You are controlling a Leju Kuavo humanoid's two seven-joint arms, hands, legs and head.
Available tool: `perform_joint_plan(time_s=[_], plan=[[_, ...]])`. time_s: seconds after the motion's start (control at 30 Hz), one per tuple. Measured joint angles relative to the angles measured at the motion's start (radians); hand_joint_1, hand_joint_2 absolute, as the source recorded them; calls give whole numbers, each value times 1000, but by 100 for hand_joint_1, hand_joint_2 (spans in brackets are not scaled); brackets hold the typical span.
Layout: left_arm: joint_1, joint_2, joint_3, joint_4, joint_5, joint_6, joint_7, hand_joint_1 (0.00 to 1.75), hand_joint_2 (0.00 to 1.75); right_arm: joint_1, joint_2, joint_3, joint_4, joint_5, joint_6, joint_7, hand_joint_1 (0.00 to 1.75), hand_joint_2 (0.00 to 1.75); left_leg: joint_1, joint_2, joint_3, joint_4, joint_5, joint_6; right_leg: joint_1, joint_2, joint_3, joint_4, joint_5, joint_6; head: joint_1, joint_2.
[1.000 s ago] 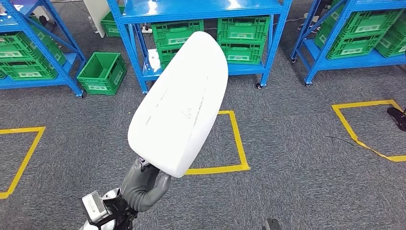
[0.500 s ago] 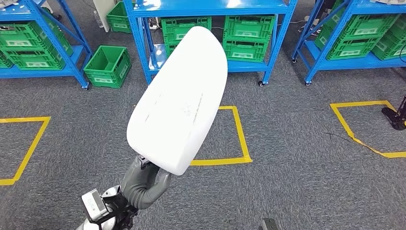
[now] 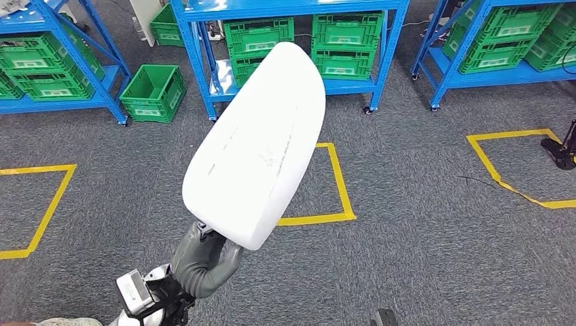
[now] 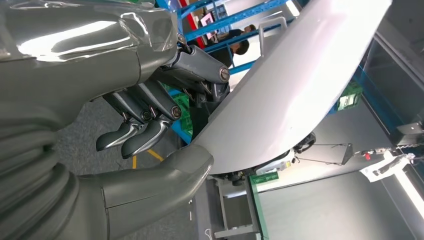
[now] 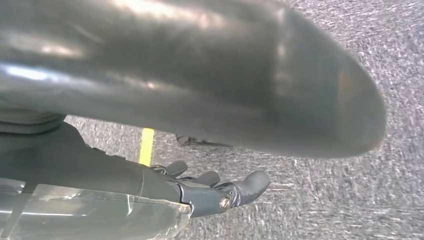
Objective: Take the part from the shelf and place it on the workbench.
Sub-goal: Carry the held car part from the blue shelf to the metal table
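Note:
A large white curved shell, the part (image 3: 258, 142), is raised in front of me over the grey carpet, long end pointing toward the blue shelf (image 3: 292, 10). My left hand (image 3: 204, 261) grips its lower end from underneath. In the left wrist view the thumb (image 4: 165, 175) presses one side of the part (image 4: 300, 80) and the dark fingers (image 4: 145, 135) lie against the other. My right hand (image 5: 210, 187) hangs beside my body above the floor, fingers loosely apart with nothing in them.
Blue racks hold green crates (image 3: 346, 41) along the far side, and a loose green crate (image 3: 153, 92) sits on the floor at the left. Yellow tape squares (image 3: 336, 190) mark the carpet. A dark stand foot (image 3: 560, 153) is at the right edge.
The whole picture has shifted a little, so the camera has moved relative to the racks and tape squares. The part stays in my left hand the same way.

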Motion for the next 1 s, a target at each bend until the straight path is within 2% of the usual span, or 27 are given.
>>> perform_joint_plan(time_s=[0.03,0.07,0.1,0.13,0.2,0.23,0.27,0.37,0.4,0.43,0.5,0.53,0.57,0.6,0.63,0.67,0.7,0.73,0.77,0.83,0.93,1.0], plan=[[1,0,0,1,0,2,0,175,175,1,0,0,0,1,-1,0,0,0,5,0,-8,34,-8,-5,0,0,-3,1,2,2,0,0],[3,0,0,3,0,4,0,175,175,3,0,0,0,2,-2,0,0,0,9,0,1,29,4,-7,0,0,-4,1,3,4,0,0],[3,0,0,4,0,7,0,175,175,3,0,0,0,3,-4,0,0,0,12,0,30,-16,33,-6,-1,1,-4,1,4,5,0,0],[4,0,0,5,0,10,0,175,175,3,0,0,0,4,-5,0,0,0,14,0,71,-87,67,-3,-1,1,-3,1,5,6,0,0],[4,1,1,5,0,13,0,175,175,0,1,0,0,8,-6,2,0,0,11,-1,142,-213,101,8,0,2,-4,0,9,13,0,0],[4,1,1,4,0,13,0,175,175,-2,2,0,0,10,-6,5,0,0,7,-2,157,-242,102,13,0,2,-7,-1,11,18,0,0],[5,1,1,4,0,13,0,175,175,-3,2,-1,0,12,-6,8,0,0,2,-2,160,-251,97,18,-1,3,-10,-3,15,24,0,0],[6,0,2,4,0,14,0,175,175,-2,2,-2,0,17,-6,19,0,0,-1,7,165,-281,114,38,-2,5,-19,-1,14,36,1,0],[6,-1,3,3,-1,16,0,175,175,-2,2,-3,0,18,-5,21,0,0,0,13,169,-293,121,44,-1,5,-36,28,-2,34,2,0],[7,-2,3,4,-2,20,0,175,175,-2,1,-4,0,20,-5,23,0,0,1,19,171,-301,126,47,-1,4,-64,83,-27,28,3,0],[11,-2,7,4,-9,31,-1,175,175,2,0,-7,0,24,-3,27,0,0,-4,29,166,-300,126,51,0,4,-136,222,-77,20,3,0],[13,-2,10,4,-14,37,-1,175,175,6,-1,-8,0,26,0,28,0,0,-6,34,165,-297,126,52,0,4,-160,269,-86,22,3,0],[16,-2,13,3,-18,41,-1,175,175,11,-2,-8,0,27,2,29,0,0,-7,38,163,-294,124,52,0,3,-166,278,-80,28,3,0],[19,-2,15,2,-21,45,-2,175,175,16,-3,-9,0,29,5,29,0,0,-6,44,162,-288,121,51,-1,0,-149,243,-59,38,3,0],[23,-2,17,-1,-23,48,-2,175,175,19,-4,-10,0,30,7,29,0,0,-6,50,161,-281,117,49,-2,-11,-118,177,-30,48,3,0],[26,-2,19,-5,-24,50,-2,175,175,21,-5,-10,0,30,9,28,0,0,-7,56,159,-271,111,44,-2,-28,-86,109,-7,52,3,0],[29,-1,20,-10,-25,50,-2,175,175,23,-6,-11,0,30,14,27,0,0,-9,62,156,-260,104,39,-1,-39,-60,55,11,51,2,0],[30,-1,22,-17,-24,49,-1,175,175,27,-6,-12,0,31,21,27,0,0,-11,68,152,-251,98,34,1,-47,-48,29,17,47,2,0],[32,0,23,-24,-23,46,2,175,175,32,-5,-14,0,32,29,25,0,0,-13,73,150,-245,95,30,3,-44,-47,23,17,41,1,0],[34,0,24,-38,-13,35,11,175,175,47,-5,-15,0,35,44,21,0,0,-11,82,148,-239,92,25,3,-24,-50,24,22,32,0,0],[35,0,24,-51,8,21,24,175,175,58,-3,-15,1,40,54,17,0,0,-2,64,143,-220,70,16,-4,-5,-51,23,28,22,0,0],[34,0,24,-52,11,19,25,175,175,59,-3,-16,1,40,55,17,0,0,-1,57,142,-215,64,14,-4,-3,-52,23,29,21,0,0]])
